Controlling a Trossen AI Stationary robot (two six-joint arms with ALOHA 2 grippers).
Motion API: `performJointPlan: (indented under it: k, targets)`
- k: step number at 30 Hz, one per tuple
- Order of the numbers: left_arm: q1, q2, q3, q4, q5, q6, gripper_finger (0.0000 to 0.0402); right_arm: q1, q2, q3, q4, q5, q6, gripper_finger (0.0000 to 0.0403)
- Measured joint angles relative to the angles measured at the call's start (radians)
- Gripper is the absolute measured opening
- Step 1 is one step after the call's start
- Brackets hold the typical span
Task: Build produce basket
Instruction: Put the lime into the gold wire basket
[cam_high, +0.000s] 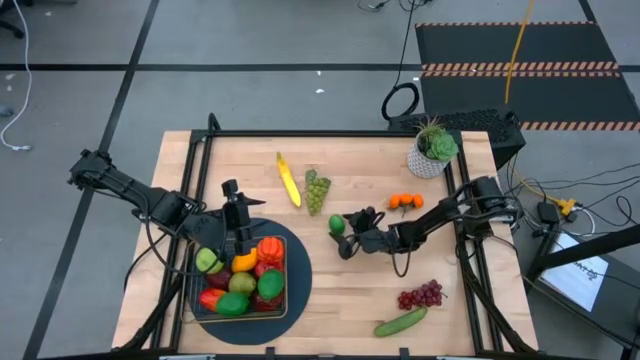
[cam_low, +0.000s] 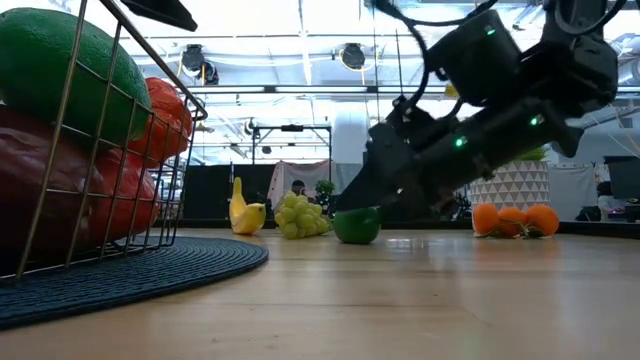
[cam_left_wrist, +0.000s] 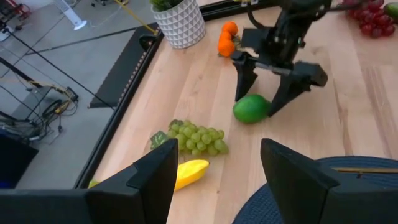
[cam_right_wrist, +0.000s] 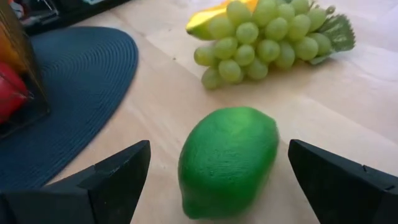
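The wire basket (cam_high: 238, 282) sits on the round dark mat (cam_high: 300, 265), filled with several fruits and peppers; it also shows at the left of the low view (cam_low: 100, 150). My left gripper (cam_high: 238, 228) hovers open over the basket's far edge and holds nothing (cam_left_wrist: 214, 180). My right gripper (cam_high: 348, 232) is open and low at the table's middle. Its fingers stand on either side of a green lime (cam_right_wrist: 227, 158) without touching it. The lime (cam_high: 337, 224) rests on the bare wood (cam_low: 356, 225), right of the mat.
A banana (cam_high: 288, 180) and green grapes (cam_high: 317, 190) lie just beyond the lime. Oranges (cam_high: 405, 201) and a potted plant (cam_high: 432, 150) are toward the far right. Purple grapes (cam_high: 420, 295) and a cucumber (cam_high: 400, 322) lie near the front right edge.
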Motion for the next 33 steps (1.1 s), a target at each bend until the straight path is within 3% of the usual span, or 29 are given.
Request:
performJointPlan:
  k: [7, 22, 33]
  targets:
    - [0.000, 0.000, 0.000, 0.013, 0.000, 0.008, 0.0228, -0.014, 0.077, 0.049, -0.023, 0.045, -0.005, 0.0362]
    - [0.000, 0.000, 0.000, 0.020, 0.000, 0.018, 0.0228, -0.029, 0.073, 0.049, -0.059, 0.018, -0.028, 0.0230]
    - [0.000, 0.000, 0.000, 0.028, 0.000, 0.018, 0.0228, -0.033, 0.015, 0.048, -0.064, -0.059, -0.110, 0.0229]
